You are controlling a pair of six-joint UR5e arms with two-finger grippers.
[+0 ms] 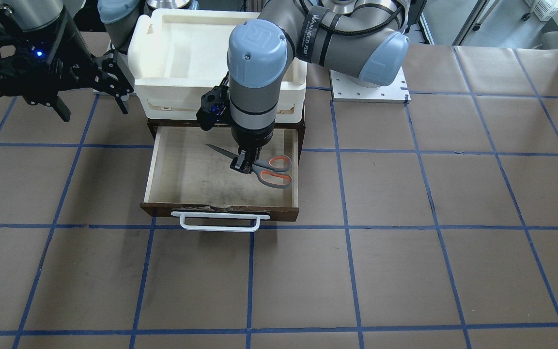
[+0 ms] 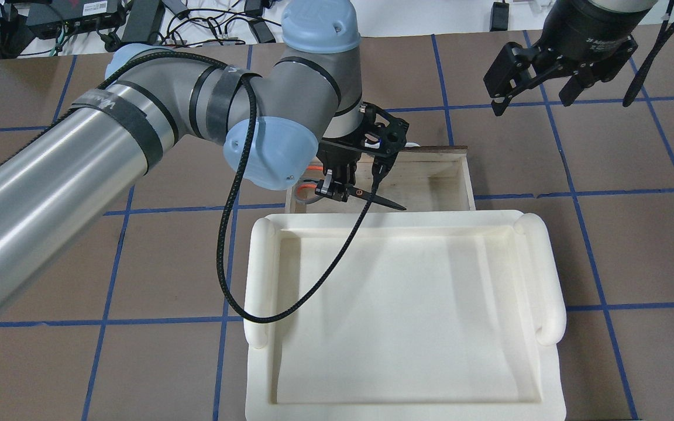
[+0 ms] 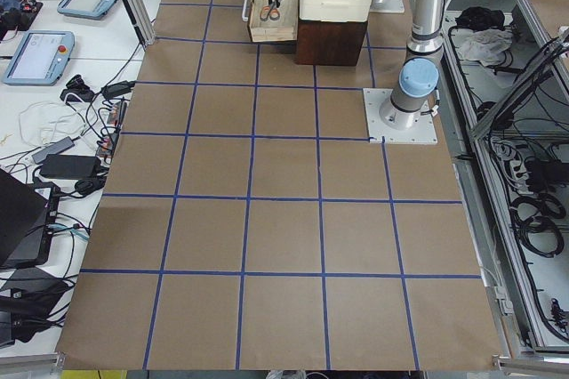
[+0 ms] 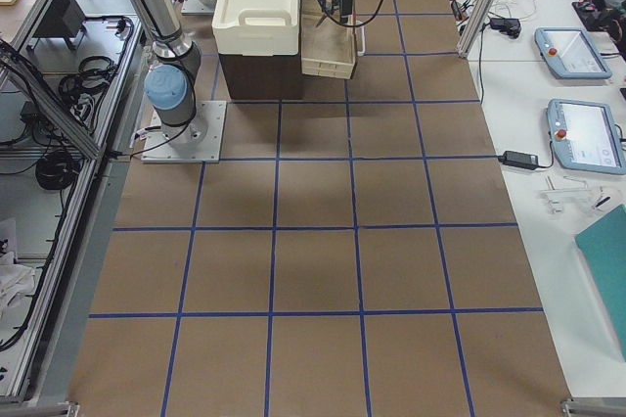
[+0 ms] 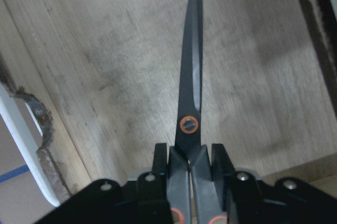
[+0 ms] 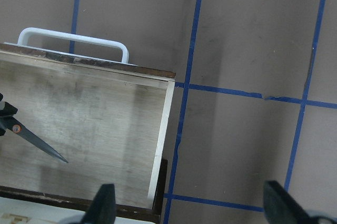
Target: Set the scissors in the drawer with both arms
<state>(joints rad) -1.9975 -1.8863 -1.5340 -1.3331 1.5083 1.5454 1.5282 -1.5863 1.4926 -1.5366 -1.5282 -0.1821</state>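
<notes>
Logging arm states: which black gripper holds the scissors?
The left gripper, shut on the grey-and-orange-handled scissors inside the pale wooden drawer; the right gripper hangs open and empty.

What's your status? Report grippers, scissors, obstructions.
Left gripper shut on scissors near the pivot. Right gripper open, empty, clear of the drawer. Scissors over open drawer floor, not released. Nothing beneath.

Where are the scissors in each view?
Front-facing: scissors centre, in drawer.
Overhead: scissors upper middle.
Left: scissors top, tiny.
Right: too small to tell.
Left wrist: scissors centre, blade up.
Right wrist: scissors at left edge.
Shared landmark: drawer's white handle.
</notes>
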